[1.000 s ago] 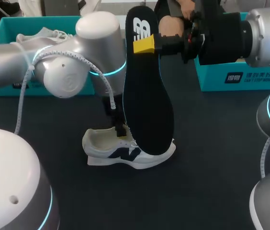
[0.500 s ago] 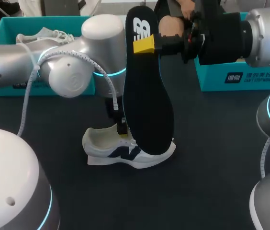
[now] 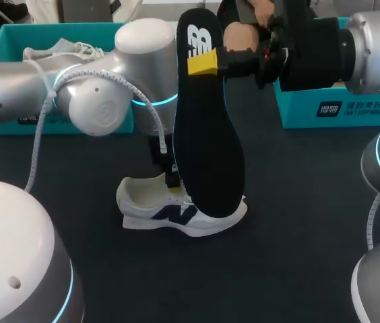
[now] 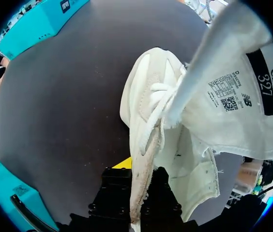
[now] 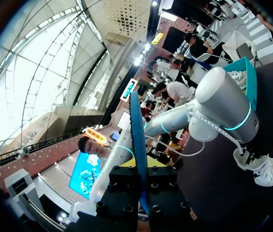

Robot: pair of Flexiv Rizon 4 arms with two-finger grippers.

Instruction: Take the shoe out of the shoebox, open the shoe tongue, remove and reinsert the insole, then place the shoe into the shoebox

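Note:
A white shoe with a dark side logo lies on the dark table, heel to the left. My left gripper points down into its opening and is shut on the raw edge of the tongue, which is lifted, its printed underside showing. In the left wrist view the fingers pinch that edge, with the laces ahead. My right gripper is shut on the heel end of the black insole, which hangs upright in front of the shoe. The right wrist view shows the insole edge-on and the shoe far below.
A teal shoebox at the back left holds another white shoe. A second teal box stands at the back right. My left arm's elbow hangs over the table's left middle.
My left gripper has shut on the tongue, and the left arm's elbow has shifted a little to the right. The right arm and the insole have not moved.

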